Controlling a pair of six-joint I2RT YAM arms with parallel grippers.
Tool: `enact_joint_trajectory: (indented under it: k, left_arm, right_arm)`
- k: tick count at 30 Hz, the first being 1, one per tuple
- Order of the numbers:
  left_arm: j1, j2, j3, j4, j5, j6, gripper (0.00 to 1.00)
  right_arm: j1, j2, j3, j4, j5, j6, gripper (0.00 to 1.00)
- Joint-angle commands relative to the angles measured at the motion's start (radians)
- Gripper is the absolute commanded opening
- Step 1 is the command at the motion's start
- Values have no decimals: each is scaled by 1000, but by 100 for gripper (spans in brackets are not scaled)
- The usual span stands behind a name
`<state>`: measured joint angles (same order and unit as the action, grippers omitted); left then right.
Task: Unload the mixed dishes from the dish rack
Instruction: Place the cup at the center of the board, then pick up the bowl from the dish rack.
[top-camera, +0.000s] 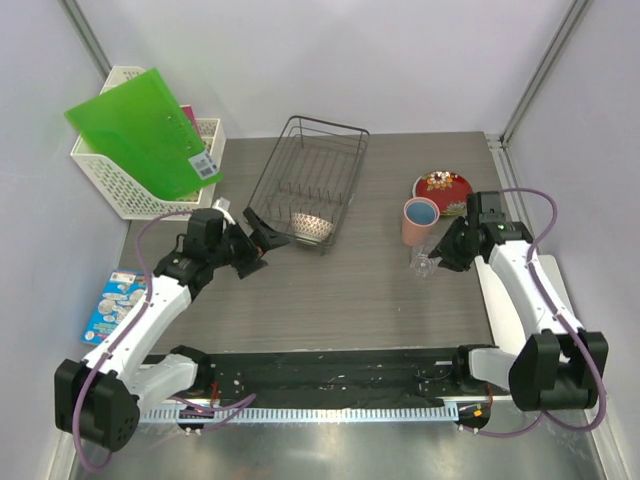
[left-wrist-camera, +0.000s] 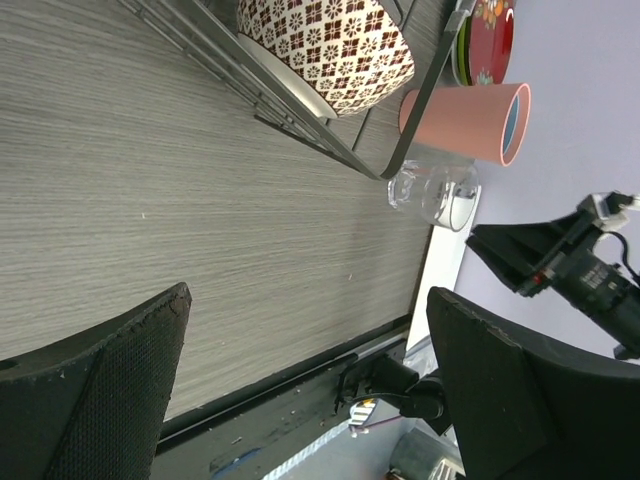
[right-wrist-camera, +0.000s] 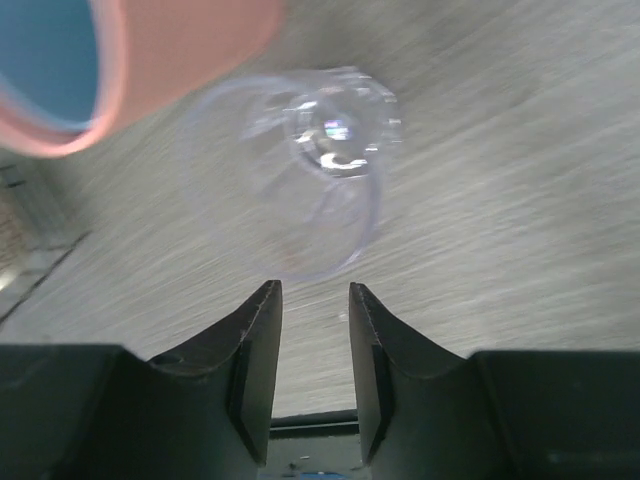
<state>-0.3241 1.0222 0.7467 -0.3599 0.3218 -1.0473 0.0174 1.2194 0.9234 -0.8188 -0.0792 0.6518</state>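
On the worktop (top-camera: 340, 290) beside the pink cup (top-camera: 419, 219), the clear glass (right-wrist-camera: 300, 170) sits just ahead of your right jaws, narrowly parted, empty. Swing carelessly and you topple it. Your left jaws gape wide near the dish rack (top-camera: 327, 124), patterned bowl (left-wrist-camera: 325, 50) inside.

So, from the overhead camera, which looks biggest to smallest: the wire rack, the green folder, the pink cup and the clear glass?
1. Wire rack and green folder: about alike. The folder stands raised, nearer the camera, so I won't rank them.
2. Pink cup.
3. Clear glass.
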Motion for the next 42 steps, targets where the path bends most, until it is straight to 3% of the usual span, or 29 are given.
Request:
enact_joint_trajectory:
  k: [1,6,11,18,20,23,24,27,33,42]
  left_arm:
    - [5,-2,54,1,-16,59,100]
    - [5,24,120,-30,-82,133,100]
    - [2,78,207,-53,-151,165,100]
    - [-70,223,338,-86,-268,156,100]
    - [-87,245,384,-117,-303,155,100]
    - [-90,216,399,-151,-372,159,99]
    - [-90,204,396,-166,-392,159,99]
    - [-90,141,358,-171,-420,162,99]
    - [-90,67,295,-191,-409,164,100]
    - [-90,-19,192,-211,-379,167,99]
  right_arm:
    - [6,-145,60,67,-201,-20,39]
    - [44,-276,60,292,-378,54,47]
    - [120,-316,39,437,-415,83,50]
    - [356,-226,-17,657,-308,51,51]
    - [415,-181,-2,673,-216,-3,51]
    - [544,-113,-24,746,-55,-99,55]
    - [570,-107,-47,868,-33,-130,56]
    - [628,-72,-58,966,3,-199,58]
    - [630,150,127,880,-63,-336,62]
    - [630,362,244,874,-82,-503,55]
